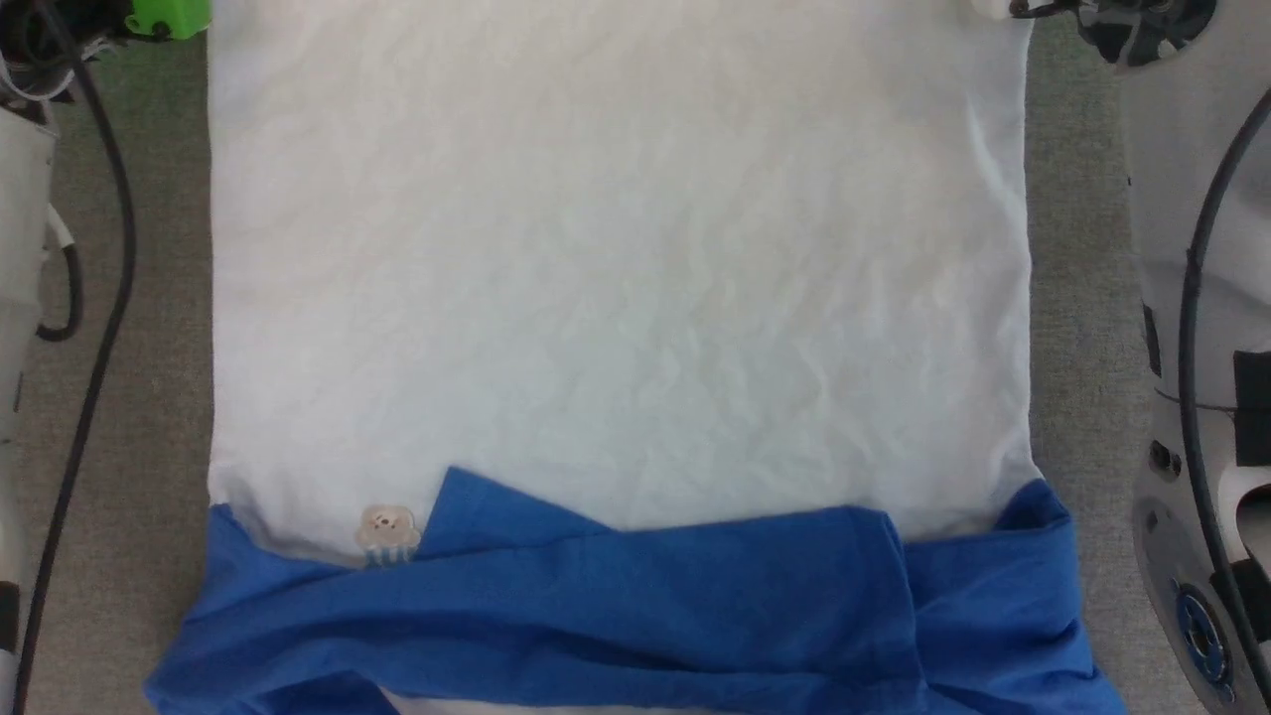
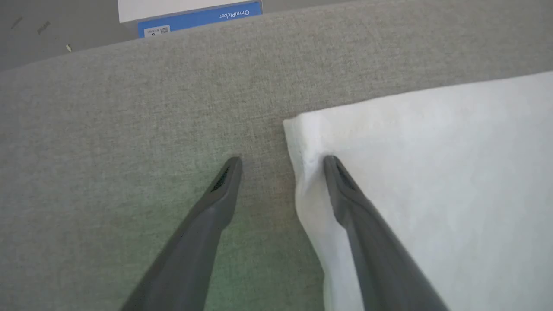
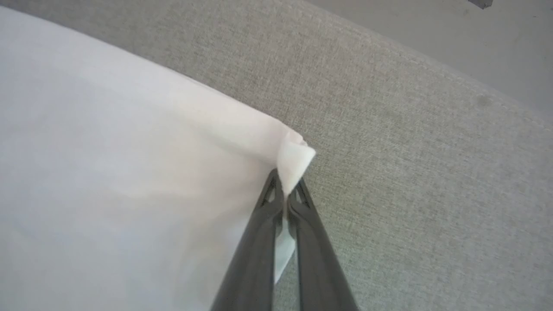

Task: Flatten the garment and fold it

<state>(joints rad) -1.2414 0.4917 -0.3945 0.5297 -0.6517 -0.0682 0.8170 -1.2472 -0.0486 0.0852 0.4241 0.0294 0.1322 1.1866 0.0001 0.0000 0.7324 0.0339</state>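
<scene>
White shirt [image 1: 616, 298] lies flat; our right gripper [image 3: 285, 186] pinches one hem corner, our left gripper [image 2: 283, 160] (jaws wide) straddles the other, likely to lift both for folding

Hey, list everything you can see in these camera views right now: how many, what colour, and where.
garment: one, white with blue sleeves folded across, spread flat on the table
cartoon print: one, beige, beside the blue fold
table cover: one, grey fabric, under the garment
box: one, blue and white, beyond the table's far edge
green part: one, bright green, head view's top left
cables: at least two, black, along both arms
arms: two, pale, either side of the garment
left gripper: one, dark fingers apart, straddling a garment corner's edge
right gripper: one, dark fingers pinched on a garment corner
</scene>
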